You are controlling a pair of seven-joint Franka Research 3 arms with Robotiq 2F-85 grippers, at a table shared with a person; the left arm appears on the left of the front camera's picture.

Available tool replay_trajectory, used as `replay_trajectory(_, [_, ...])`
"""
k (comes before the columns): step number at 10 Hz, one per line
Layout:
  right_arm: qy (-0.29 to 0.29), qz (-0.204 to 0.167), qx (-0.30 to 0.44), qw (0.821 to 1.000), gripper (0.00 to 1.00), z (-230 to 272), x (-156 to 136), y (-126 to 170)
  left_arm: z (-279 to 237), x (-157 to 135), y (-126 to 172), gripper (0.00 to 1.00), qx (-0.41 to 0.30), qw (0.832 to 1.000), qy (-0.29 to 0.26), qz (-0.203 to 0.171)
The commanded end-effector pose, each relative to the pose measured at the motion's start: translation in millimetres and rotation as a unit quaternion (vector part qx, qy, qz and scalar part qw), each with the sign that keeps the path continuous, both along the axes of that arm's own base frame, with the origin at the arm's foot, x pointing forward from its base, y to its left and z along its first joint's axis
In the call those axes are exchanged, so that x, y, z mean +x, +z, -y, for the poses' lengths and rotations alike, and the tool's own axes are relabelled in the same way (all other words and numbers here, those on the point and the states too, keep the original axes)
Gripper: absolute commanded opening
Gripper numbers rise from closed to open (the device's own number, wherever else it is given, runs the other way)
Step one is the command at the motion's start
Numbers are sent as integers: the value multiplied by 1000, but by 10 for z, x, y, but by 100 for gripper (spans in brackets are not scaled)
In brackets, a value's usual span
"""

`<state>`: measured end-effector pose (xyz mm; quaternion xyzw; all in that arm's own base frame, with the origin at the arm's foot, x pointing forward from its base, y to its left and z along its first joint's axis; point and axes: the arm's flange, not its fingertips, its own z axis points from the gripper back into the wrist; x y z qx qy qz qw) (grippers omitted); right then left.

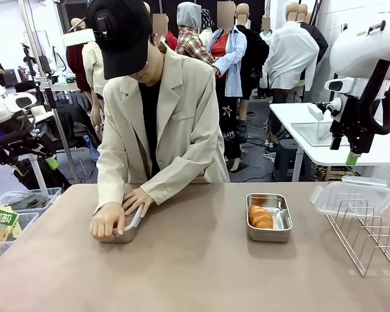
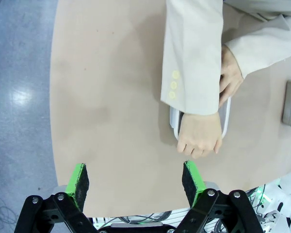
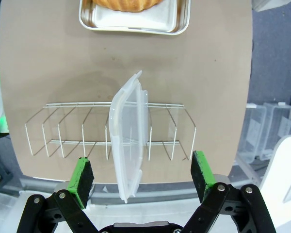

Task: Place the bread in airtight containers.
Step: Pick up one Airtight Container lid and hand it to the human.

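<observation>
Beyond the left gripper [image 2: 136,180], whose fingers are standing wide apart and empty, the person's hands [image 2: 200,134] are pressing on one steel tin [image 2: 225,119]. Past the right gripper [image 3: 143,174] — also gaping, holding nothing — a clear lid [image 3: 127,141] is leaning in the wire rack [image 3: 63,132]; further out, a croissant [image 3: 127,4] is lying in the open tin [image 3: 136,19].

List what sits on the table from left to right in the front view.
Person's hands pressing on a steel container → open steel container with a croissant inside → clear plastic lid resting on the wire rack.
</observation>
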<state>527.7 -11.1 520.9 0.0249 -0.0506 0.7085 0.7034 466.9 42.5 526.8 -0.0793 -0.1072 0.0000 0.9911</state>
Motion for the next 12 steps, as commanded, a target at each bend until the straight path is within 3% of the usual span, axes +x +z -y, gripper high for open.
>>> replay_trajectory(1, [0, 0, 0, 1000, 100, 0, 0, 0, -17, 5, 19, 100, 8, 1000, 1, 0])
replay_trajectory(12, [0, 0, 0, 1000, 100, 0, 0, 0, -17, 5, 19, 100, 8, 1000, 1, 0])
